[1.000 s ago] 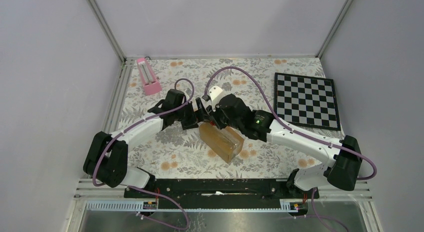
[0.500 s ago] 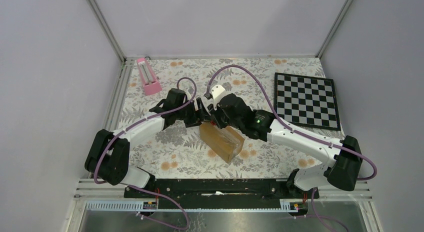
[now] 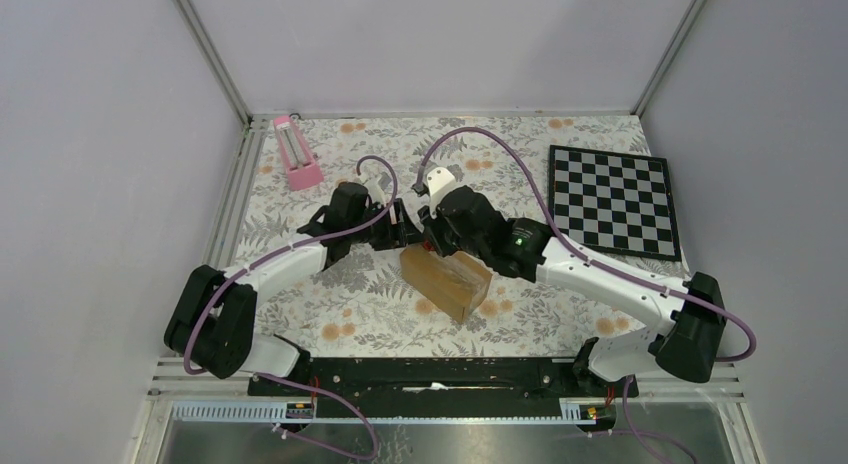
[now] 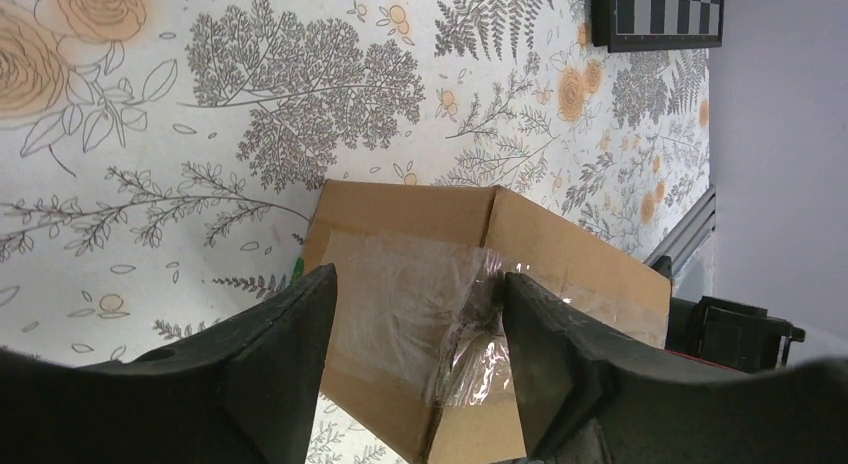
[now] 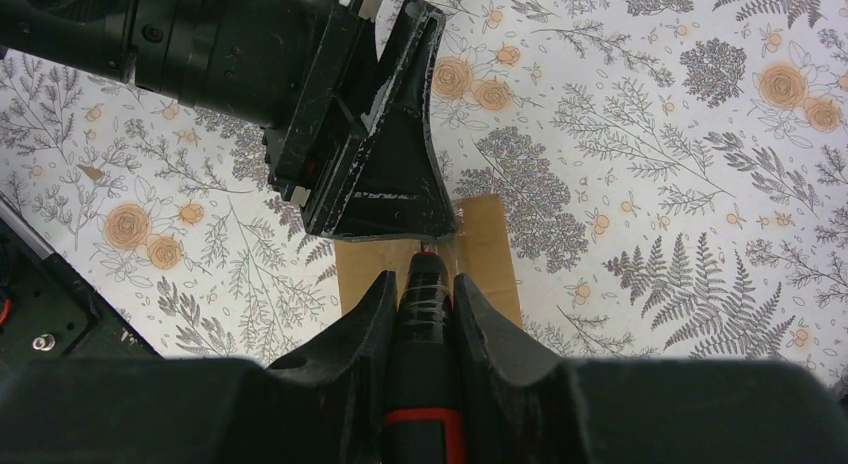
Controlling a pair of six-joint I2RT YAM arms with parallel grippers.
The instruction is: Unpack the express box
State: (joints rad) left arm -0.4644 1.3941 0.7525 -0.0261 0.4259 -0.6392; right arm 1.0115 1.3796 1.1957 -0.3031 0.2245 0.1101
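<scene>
I find the express box (image 3: 445,281) still taped; nothing unpacked. Left end effector (image 4: 418,284) spread astride its eleven-o'clock end; right end effector (image 5: 422,289) pinching a black tool (image 5: 422,344) there.

Bright, even light with soft shadows; tape (image 4: 400,284) on the express box (image 4: 570,259) glints; wrist views' near edges blur.

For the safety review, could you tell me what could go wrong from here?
The black pen-shaped implement in the right tool has its tip on the express box beside a finger of the left tool and could strike it. The left tool straddles only the box's taped end; pressure might slide or tip the box.
</scene>
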